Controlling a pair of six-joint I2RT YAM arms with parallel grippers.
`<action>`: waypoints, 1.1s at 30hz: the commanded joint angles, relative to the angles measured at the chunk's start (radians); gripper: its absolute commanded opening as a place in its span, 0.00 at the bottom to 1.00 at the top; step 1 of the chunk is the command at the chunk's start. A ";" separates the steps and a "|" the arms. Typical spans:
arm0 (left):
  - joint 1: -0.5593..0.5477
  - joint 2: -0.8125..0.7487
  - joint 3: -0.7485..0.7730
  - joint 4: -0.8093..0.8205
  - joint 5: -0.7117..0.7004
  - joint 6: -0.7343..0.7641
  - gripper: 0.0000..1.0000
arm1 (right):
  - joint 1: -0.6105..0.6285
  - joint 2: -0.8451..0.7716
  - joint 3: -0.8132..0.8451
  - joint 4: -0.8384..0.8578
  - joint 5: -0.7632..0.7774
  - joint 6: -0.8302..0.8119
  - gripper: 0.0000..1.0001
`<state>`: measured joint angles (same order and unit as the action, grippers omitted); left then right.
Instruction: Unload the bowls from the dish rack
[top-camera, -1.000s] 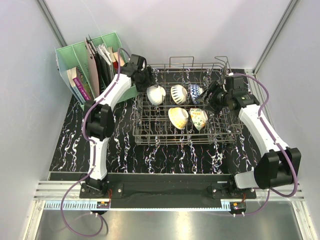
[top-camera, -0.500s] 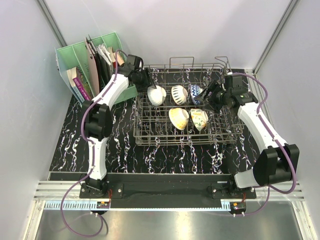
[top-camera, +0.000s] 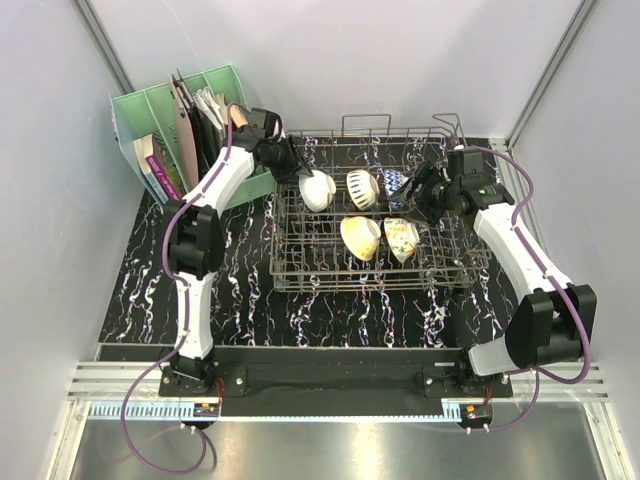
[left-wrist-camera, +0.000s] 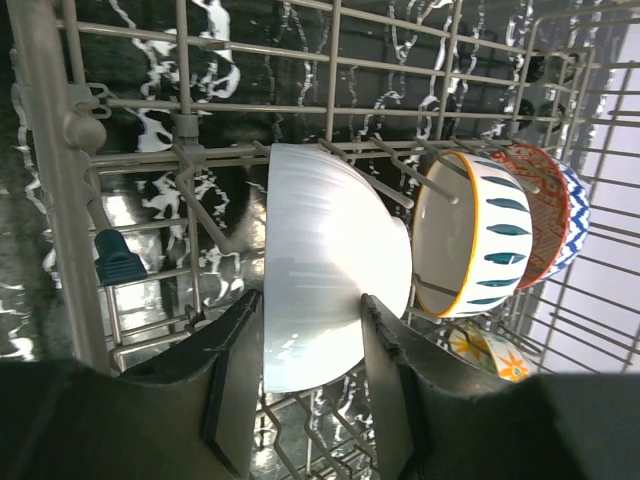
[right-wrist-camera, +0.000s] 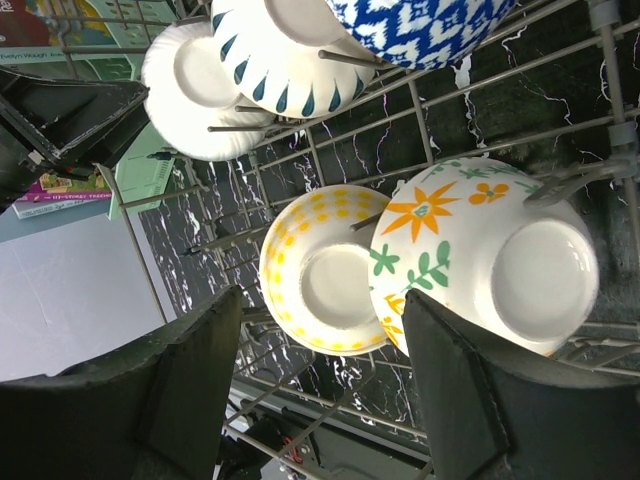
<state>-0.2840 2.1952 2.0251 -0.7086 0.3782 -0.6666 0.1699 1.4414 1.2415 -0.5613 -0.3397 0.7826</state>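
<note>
1. Top view: I have the wire dish rack (top-camera: 372, 284) sitting mid-way across the black marbled table (top-camera: 240, 300). A green file holder (top-camera: 150, 115) stands in the far left corner.
2. Top view: all five bowls are in the rack, tipped on edge between the tines. The far row, left to right, is the white ribbed bowl (top-camera: 318, 188), the striped bowl (top-camera: 360, 187) and the blue-and-white bowl (top-camera: 395, 182). The near row is the yellow dotted bowl (top-camera: 360, 237) with the floral bowl (top-camera: 402, 238) just to its right.
3. Top view: the left gripper (top-camera: 290, 160) reaches into the rack's far left corner at the white ribbed bowl. The right gripper (top-camera: 420, 190) hangs over the rack's right side, near the blue-and-white bowl.
4. Left wrist view: the jaws are part closed around the white ribbed bowl's lower wall. One finger (left-wrist-camera: 235, 400) is at the rim side, the other at the outer curve. They are still closing, so I don't read this as a grip yet. The bowl rests among the tines. Beyond it are the striped bowl, then the blue-and-white bowl showing a red-orange patterned face.
5. Right wrist view: the jaws stand wide apart with nothing between the fingers (right-wrist-camera: 190, 390). They hover above the yellow dotted and floral bowls, which lie foot-up side by side in the rack.
</note>
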 joint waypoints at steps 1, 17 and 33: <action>-0.050 0.029 0.043 0.038 0.217 -0.060 0.00 | -0.004 0.010 0.049 0.026 0.005 0.003 0.73; -0.047 0.020 0.001 0.049 0.243 -0.033 0.61 | -0.006 0.068 0.108 0.026 0.019 -0.020 0.73; -0.044 -0.005 -0.031 0.057 0.278 -0.024 0.40 | 0.003 0.212 0.177 0.005 0.028 -0.068 0.69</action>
<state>-0.2859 2.2074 2.0193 -0.6685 0.4755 -0.6861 0.1692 1.5974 1.3434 -0.5560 -0.3069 0.7559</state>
